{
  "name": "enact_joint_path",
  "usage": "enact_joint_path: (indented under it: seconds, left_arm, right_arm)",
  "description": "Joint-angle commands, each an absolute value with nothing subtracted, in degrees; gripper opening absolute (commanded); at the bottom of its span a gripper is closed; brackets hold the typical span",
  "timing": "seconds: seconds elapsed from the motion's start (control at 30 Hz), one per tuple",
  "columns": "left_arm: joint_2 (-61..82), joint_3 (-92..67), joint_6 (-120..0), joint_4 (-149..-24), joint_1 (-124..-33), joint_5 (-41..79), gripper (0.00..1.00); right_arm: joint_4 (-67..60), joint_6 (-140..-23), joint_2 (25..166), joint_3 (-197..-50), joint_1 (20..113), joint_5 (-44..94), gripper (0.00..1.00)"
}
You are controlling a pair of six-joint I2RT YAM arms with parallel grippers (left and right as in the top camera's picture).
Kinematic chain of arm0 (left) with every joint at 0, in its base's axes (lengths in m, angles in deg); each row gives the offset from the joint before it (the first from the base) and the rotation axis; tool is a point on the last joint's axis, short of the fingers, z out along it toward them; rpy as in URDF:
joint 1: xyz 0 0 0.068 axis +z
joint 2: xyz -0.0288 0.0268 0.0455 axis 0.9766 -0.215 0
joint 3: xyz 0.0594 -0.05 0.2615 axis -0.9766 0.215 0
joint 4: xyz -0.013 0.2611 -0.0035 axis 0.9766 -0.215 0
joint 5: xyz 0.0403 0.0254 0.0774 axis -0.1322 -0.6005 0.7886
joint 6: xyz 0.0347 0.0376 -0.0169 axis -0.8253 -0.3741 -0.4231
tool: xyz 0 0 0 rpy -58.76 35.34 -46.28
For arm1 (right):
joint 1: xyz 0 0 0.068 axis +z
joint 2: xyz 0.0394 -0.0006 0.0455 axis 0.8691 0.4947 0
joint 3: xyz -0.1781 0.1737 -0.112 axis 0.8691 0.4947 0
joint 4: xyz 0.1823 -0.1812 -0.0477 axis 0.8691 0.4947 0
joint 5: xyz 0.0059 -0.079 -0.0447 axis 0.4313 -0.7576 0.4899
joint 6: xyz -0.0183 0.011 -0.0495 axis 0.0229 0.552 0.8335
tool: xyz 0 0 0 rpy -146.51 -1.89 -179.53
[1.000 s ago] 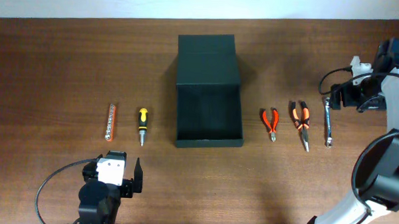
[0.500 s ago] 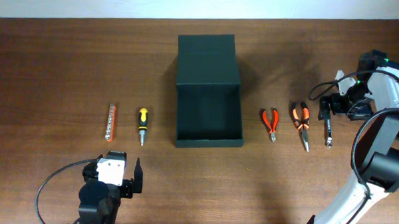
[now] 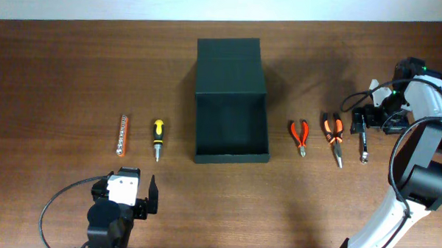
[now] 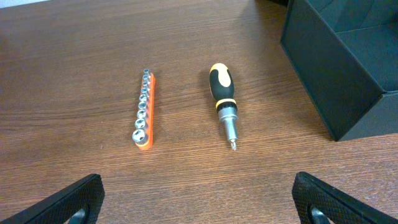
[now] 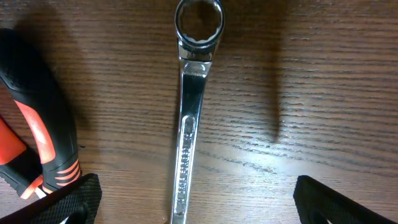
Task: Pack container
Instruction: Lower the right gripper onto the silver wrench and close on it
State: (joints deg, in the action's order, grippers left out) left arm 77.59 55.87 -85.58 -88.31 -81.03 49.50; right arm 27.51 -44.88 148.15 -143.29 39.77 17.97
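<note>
The container is a dark green-black box in the table's middle, lid flap open toward the back, its inside bare; its corner shows in the left wrist view. My left gripper is open and empty near the front edge, below a yellow-black screwdriver and an orange socket rail. My right gripper is open, low over the upper end of a silver wrench, its fingers on either side of the shaft.
Small red pliers and orange-black long-nose pliers lie between the container and the wrench; the long-nose handle shows in the right wrist view. A cable loops beside the left arm.
My right arm has swung down and left from the table's right edge and now sits over the wrench's upper end. The left arm and all tools have not moved.
</note>
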Motion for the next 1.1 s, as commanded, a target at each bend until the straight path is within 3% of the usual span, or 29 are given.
enact_joint_path:
  seconds: [0.0,1.07]
  left_arm:
    - [77.59,54.76,-85.08,-88.2,-81.18,48.89,0.99]
    - [77.59,54.76,-85.08,-88.2,-81.18,48.89,0.99]
  right_arm:
    - [27.12,-45.3,149.76,-142.85,40.08,18.51,0.99]
    - [25.68,-43.79,152.23,-142.83,40.06,18.49,0.99]
